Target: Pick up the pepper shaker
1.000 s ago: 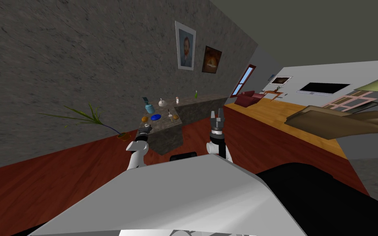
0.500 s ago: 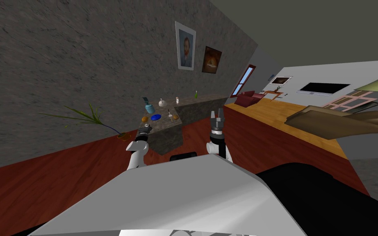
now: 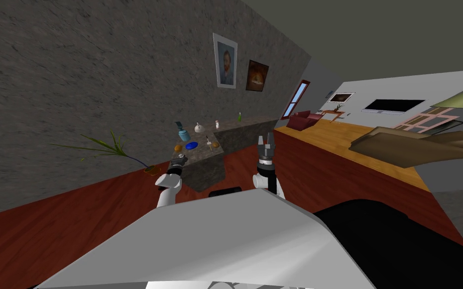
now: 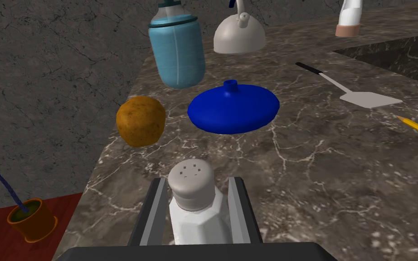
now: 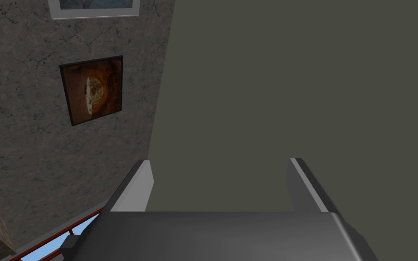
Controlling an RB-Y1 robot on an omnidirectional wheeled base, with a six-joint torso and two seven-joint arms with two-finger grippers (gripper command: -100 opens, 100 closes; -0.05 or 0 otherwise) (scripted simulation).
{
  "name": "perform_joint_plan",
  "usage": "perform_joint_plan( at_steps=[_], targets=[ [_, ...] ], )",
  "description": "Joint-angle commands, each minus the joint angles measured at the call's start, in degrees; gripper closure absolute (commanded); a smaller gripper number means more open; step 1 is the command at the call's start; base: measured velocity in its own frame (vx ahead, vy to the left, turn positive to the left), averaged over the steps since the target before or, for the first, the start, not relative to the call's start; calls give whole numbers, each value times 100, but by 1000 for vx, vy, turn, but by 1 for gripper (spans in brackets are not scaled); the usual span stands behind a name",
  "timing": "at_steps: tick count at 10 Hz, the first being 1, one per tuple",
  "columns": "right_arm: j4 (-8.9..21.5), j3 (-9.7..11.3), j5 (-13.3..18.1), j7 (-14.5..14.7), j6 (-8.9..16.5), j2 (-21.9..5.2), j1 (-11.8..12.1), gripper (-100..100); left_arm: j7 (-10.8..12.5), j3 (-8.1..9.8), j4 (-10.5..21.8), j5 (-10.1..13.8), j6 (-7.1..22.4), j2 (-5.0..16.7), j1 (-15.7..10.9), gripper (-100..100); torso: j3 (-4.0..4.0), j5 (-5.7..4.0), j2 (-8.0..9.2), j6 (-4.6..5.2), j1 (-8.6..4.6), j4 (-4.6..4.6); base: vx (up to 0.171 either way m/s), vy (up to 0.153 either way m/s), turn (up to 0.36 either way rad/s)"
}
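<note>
Left wrist view, left pincer point(image 4: 196, 182) clamped on pepper shaker point(image 4: 193, 201), right pincer point(image 5: 219, 166) apart.

The left arm is reaching forward, and the left gripper point(image 4: 197, 180) is squeezing the pepper shaker point(image 4: 195, 206). The right arm is pointing up, the right gripper point(image 5: 220, 162) holding its fingers wide apart.

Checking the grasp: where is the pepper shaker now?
In the left wrist view, the pepper shaker is clamped in the left gripper at the counter edge, with the brown ball and blue lid just beyond it.
</note>
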Motion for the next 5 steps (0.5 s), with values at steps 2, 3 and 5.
perform_joint_plan(
  at_steps=[2,3,5],
  targets=[
    [0,0,0,0,0,0,0,0,531,-123,-41,-484,-168,-51,180,100,-14,14,-9,-5,15,-19,25,43,-24],
    [0,0,0,0,0,0,0,0,627,-123,-41,-588,-168,-51,180,100,-27,30,-13,-13,23,-40,5,8,0],
    [0,0,0,0,0,0,0,0,1008,-507,-391,-967,-526,-105,556,100,-41,51,-14,-23,40,-68,32,51,-33]
  ],
)
